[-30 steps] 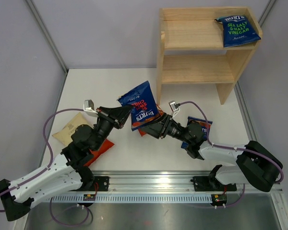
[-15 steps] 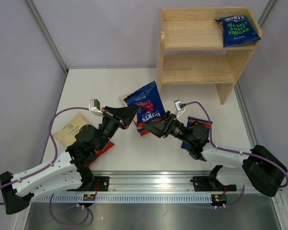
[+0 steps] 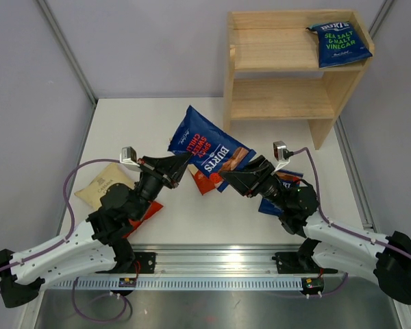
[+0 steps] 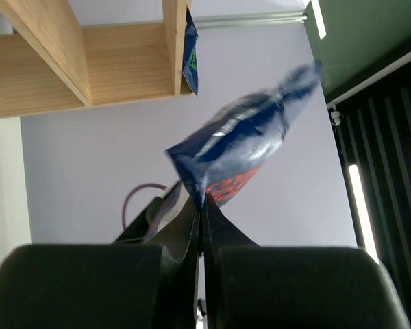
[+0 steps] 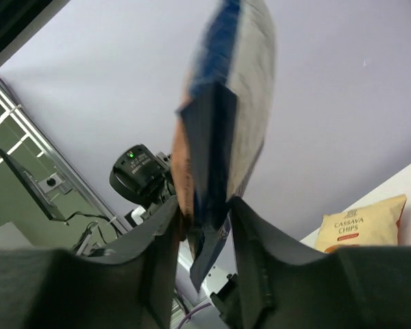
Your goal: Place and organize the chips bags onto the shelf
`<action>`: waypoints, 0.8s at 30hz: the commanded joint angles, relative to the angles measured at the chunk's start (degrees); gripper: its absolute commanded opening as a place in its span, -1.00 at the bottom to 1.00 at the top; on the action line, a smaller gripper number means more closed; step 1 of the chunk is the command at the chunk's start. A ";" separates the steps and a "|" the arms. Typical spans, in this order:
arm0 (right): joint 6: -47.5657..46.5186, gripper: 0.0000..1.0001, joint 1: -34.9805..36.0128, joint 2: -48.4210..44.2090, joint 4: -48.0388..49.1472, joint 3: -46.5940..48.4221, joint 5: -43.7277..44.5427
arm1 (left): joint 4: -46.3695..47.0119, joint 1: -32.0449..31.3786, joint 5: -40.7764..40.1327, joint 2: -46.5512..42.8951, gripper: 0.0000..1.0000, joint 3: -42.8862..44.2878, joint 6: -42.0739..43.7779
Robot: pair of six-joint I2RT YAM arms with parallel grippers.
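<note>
One gripper holds one blue bag (image 3: 209,145) in the air between the arms, well short of the shelf (image 3: 274,103). Our left gripper (image 3: 186,160) is pressed together on the bag's corner, and our right gripper (image 3: 231,173) is still partly open around its lower edge. We advise confirming the right grip before the left lets go.

Blue bag (image 3: 207,144) aloft (tilted); second bag (image 3: 340,43) shelved.

Light: bright, even; ceiling strip light (image 4: 318,19) glares in left wrist view.
Shadows: faint, soft on table (image 3: 130,127).
Blur: Burts bag (image 5: 222,103) motion-smeared, both wrist views.
</note>
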 commanded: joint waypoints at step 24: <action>-11.15 -0.40 0.05 -7.18 -18.19 8.13 10.62 | 6.41 -0.13 0.88 1.12 -1.00 -2.57 4.37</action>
